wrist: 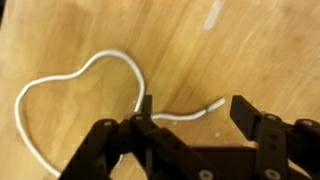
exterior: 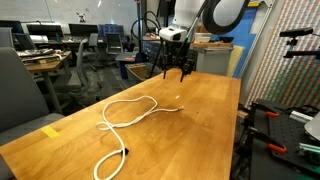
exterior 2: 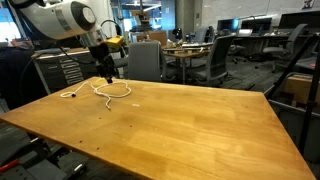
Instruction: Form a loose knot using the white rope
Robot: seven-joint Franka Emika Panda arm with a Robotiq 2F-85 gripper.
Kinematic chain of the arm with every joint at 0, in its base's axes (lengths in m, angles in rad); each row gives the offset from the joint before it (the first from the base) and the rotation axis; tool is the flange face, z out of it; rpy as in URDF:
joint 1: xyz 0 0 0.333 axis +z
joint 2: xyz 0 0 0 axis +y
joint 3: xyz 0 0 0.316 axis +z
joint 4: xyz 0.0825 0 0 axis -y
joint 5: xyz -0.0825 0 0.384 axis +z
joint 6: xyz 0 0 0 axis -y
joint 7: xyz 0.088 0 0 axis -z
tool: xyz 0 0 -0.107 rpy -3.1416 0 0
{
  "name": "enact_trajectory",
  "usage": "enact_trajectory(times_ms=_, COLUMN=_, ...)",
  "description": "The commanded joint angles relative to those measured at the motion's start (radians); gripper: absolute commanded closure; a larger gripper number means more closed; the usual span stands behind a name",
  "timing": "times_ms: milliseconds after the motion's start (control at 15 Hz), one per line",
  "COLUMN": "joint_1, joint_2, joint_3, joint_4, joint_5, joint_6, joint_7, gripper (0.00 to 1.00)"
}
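Note:
The white rope (exterior: 128,112) lies in a loose curve on the wooden table (exterior: 205,120). It also shows in an exterior view (exterior 2: 112,91) at the table's far left. In the wrist view the rope (wrist: 70,75) forms a heart-shaped loop, with one end (wrist: 205,107) lying between my fingers. My gripper (exterior: 174,68) hangs above the table, over the rope's far end; it also shows in an exterior view (exterior 2: 107,70). In the wrist view the gripper (wrist: 192,108) is open and holds nothing.
The table's edges fall off on all sides. Office chairs (exterior 2: 145,60) and desks stand behind the table. A yellow tape mark (exterior: 52,131) sits on the table's left edge. Equipment (exterior: 295,120) stands beside the table.

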Motion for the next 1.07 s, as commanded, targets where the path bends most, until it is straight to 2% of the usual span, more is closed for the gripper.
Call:
enact_trajectory(times_ms=0, joint_1=0.055, joint_2=0.05, joint_3=-0.147, joint_4=0.066, joint_5=-0.045, joint_6=-0.178, joint_7=0.033, gripper=0.0)
enact_trajectory(times_ms=133, joint_1=0.048, joint_2=0.085, joint_3=-0.164, joint_4=0.089, joint_5=0.015, joint_6=-0.284, joint_7=-0.019, gripper=0.0)
enact_trajectory(times_ms=200, joint_1=0.048, joint_2=0.046, joint_3=-0.17, joint_4=0.039, joint_5=-0.001, joint_6=-0.198, joint_7=-0.01, gripper=0.0)
enact_trajectory(times_ms=333, joint_1=0.047, joint_2=0.076, joint_3=-0.177, joint_4=0.057, joint_5=0.004, joint_6=-0.24, joint_7=-0.011, gripper=0.0)
enact_trajectory(times_ms=400, joint_1=0.054, joint_2=0.05, joint_3=-0.179, joint_4=0.072, joint_5=-0.012, joint_6=-0.381, joint_7=-0.059, gripper=0.0)
enact_trajectory(times_ms=467, joint_1=0.049, joint_2=0.027, joint_3=-0.177, joint_4=0.069, joint_5=-0.004, joint_6=-0.455, joint_7=-0.109, gripper=0.0)
enact_trajectory(times_ms=533, joint_1=0.026, joint_2=-0.012, joint_3=-0.172, joint_4=0.051, joint_5=0.013, joint_6=-0.485, joint_7=-0.214, gripper=0.0)
enact_trajectory(times_ms=667, joint_1=-0.079, joint_2=-0.075, joint_3=-0.085, joint_4=0.027, joint_5=0.006, joint_6=-0.513, joint_7=-0.355, gripper=0.0)
enact_trajectory(times_ms=733, joint_1=-0.11, joint_2=-0.097, joint_3=-0.062, joint_4=0.03, joint_5=0.01, joint_6=-0.52, joint_7=-0.425, gripper=0.0)
enact_trajectory(times_ms=1000, joint_1=-0.219, joint_2=-0.175, joint_3=-0.02, joint_4=0.036, joint_5=0.037, joint_6=-0.465, joint_7=-0.709, gripper=0.0)
